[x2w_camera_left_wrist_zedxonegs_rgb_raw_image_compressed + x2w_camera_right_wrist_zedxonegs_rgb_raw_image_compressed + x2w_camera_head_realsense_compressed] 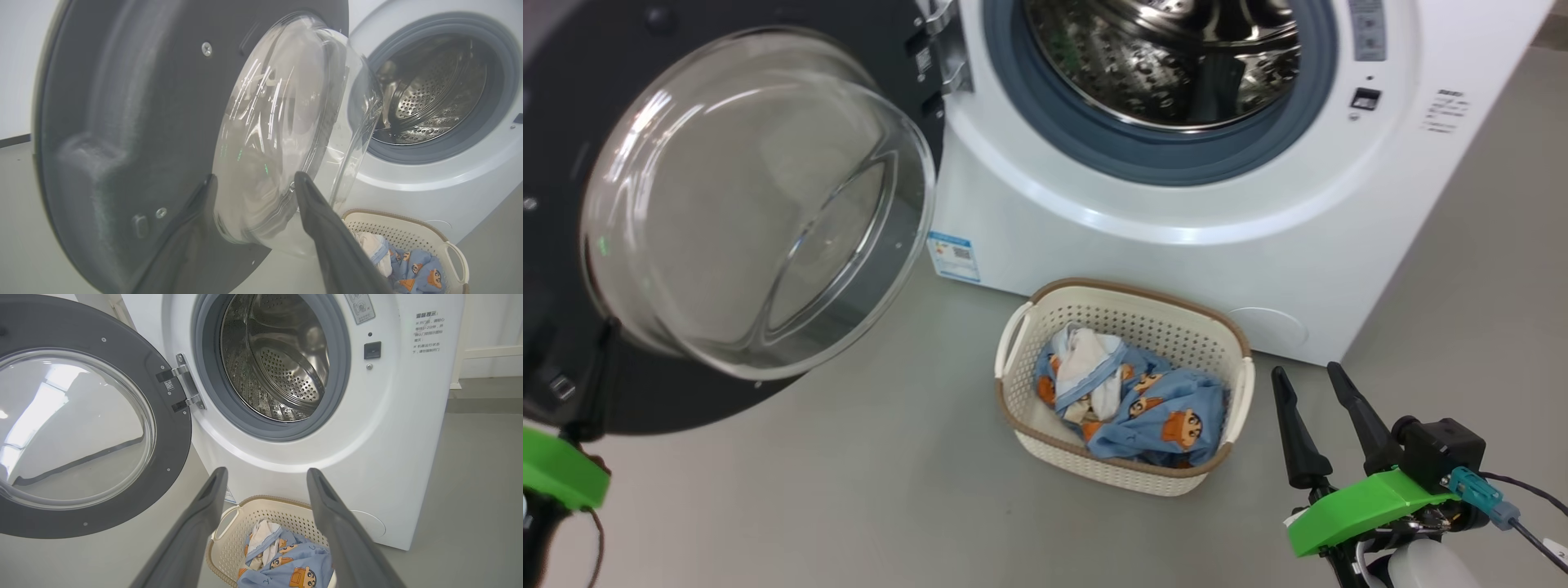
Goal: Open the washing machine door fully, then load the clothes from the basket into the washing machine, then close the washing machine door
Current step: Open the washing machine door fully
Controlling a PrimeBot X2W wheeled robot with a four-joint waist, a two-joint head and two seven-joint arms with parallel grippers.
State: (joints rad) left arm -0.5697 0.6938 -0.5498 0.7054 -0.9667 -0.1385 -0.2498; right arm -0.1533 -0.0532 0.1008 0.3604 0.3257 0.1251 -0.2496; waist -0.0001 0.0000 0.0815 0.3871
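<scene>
Your right gripper [1307, 371] gapes empty; the basket [1094, 314] just beyond its jaws holds the clothes [1156, 404]. Your left gripper [255, 177], 2 fingers spread and empty, faces the washing machine door [122, 102].

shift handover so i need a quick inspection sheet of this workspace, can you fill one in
surface: grey floor, no spills seen
job's things: washing machine door swung open to the left; washing machine with no cloth seen in its drum; clothes heaped in the basket, which stands on the floor before the machine
clutter: nothing seen
grippers: left gripper open, fingers by the door's glass bowl; right gripper open, empty, right of the basket
cables: teal-plugged cable at the right wrist
surroundings: pale wall with dark skirting behind the door
</scene>
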